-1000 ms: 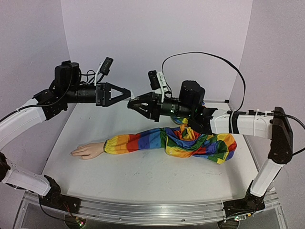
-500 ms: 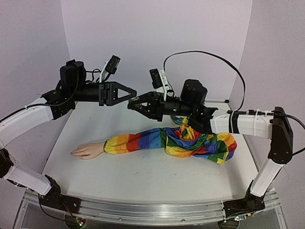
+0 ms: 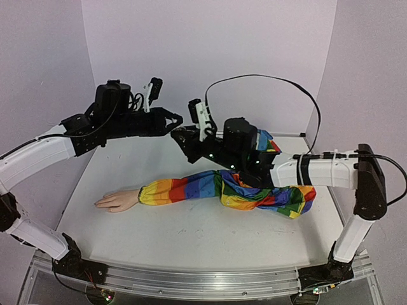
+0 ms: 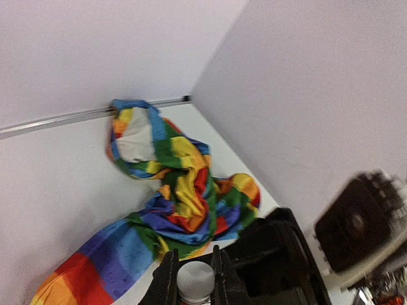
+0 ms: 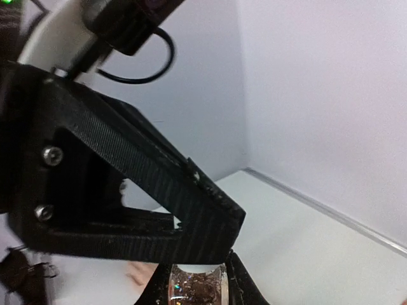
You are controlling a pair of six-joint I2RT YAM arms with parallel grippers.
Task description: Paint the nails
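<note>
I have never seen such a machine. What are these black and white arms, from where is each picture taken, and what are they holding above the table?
These are two robot arms, bolted side by side at the near edge of a white table. The wide picture comes from a fixed camera above and behind them. The other two pictures come from a small camera on each wrist, looking along that arm's own fingers.

On the table lies a mannequin hand in a long rainbow sleeve.

Each arm ends in a two-finger end effector, and the two meet in the air above the sleeve. The right end effector is shut on a small glass bottle with something glittery inside. The left end effector is shut on a pale round cap, apparently the bottle's.
</note>
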